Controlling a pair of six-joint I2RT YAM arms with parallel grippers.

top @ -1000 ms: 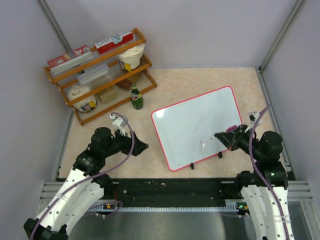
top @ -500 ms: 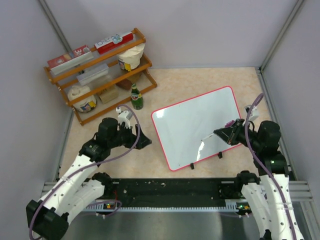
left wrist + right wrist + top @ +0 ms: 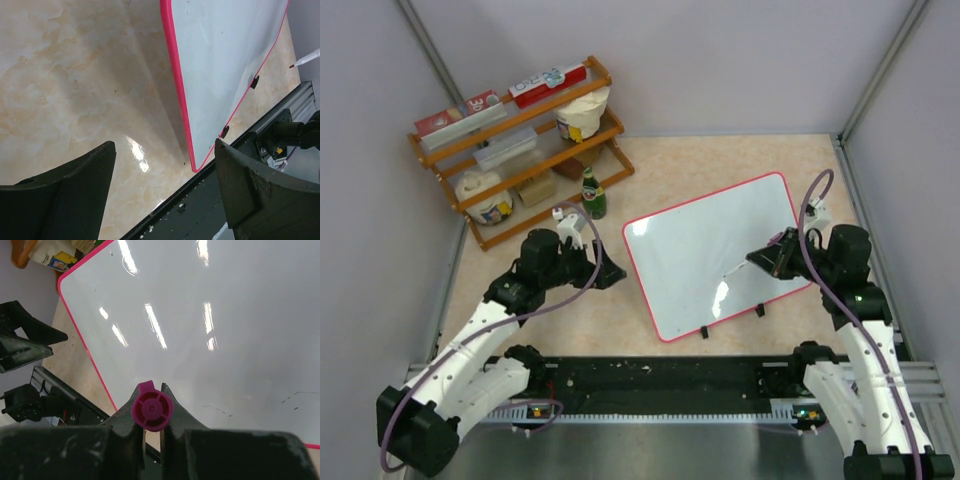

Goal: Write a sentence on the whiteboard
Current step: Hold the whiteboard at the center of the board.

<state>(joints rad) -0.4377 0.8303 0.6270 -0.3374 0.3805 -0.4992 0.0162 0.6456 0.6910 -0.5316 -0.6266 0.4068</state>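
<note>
Grey walls (image 3: 720, 60); beige marble tabletop (image 3: 720, 165); wooden rack (image 3: 552, 209) back-left.

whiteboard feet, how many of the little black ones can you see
2. Both are on the near edge of the whiteboard: the left foot close to the near corner, the right foot further along. Any under the far edge would be hidden.
</note>
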